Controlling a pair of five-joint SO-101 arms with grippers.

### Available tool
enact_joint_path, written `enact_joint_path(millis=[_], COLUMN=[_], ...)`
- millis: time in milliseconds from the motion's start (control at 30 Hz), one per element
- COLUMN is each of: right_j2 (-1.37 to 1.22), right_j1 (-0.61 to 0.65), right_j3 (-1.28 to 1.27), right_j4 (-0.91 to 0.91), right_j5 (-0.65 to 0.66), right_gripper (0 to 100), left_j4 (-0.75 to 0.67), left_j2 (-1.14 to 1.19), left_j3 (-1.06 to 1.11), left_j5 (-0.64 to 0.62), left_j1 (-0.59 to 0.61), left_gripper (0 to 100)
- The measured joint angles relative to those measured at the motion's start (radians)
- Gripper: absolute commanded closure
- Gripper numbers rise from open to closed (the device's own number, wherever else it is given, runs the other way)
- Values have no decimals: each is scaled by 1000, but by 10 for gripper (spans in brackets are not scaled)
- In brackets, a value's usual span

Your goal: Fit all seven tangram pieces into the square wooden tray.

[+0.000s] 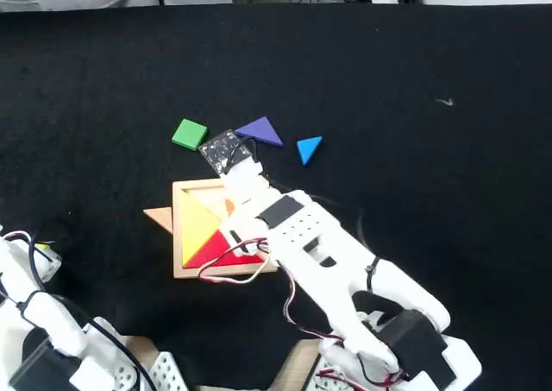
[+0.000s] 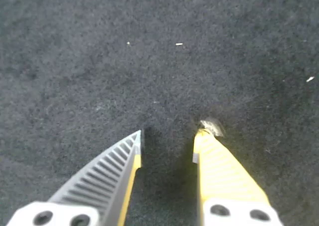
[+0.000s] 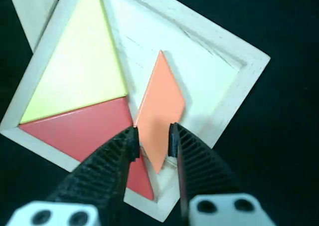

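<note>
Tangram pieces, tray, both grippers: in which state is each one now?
wooden tray: partly filled, three pieces inside.
yellow triangle: flat in the tray.
red triangle: flat in the tray.
orange parallelogram: in the tray, not yet gripped.
green square: outside the tray.
purple triangle: outside the tray.
blue triangle: outside the tray.
tan triangle: outside, beside the tray.
left gripper: open, empty.
right gripper: part open around the orange parallelogram.

The right arm and left arm are white plastic with black servo blocks — red and white cables trail off them. The left gripper is ribbed grey and yellow; the right gripper is black.
</note>
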State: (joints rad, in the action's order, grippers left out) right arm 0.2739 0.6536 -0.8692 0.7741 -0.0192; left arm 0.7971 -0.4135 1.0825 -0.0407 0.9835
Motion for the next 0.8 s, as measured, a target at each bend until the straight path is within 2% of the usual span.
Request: enact_joint_path(millis=[167,300,567,800], right_j2=[8,-12,-305,-376], right_j1=[-23,-28,-18,-9], right_j3=[48,133,400,437], right_j4=[5,5,87,109], right_j5=[11,84,97,98], right_gripper=[897,938,938,938], left_j4=[0,0,-20,-28], left_j2=[0,0,0,0], left_j3=[0,0,5,5], left_j5=[0,0,2,2], left_j1=[0,0,0,0], left_gripper=[816,816,816,816])
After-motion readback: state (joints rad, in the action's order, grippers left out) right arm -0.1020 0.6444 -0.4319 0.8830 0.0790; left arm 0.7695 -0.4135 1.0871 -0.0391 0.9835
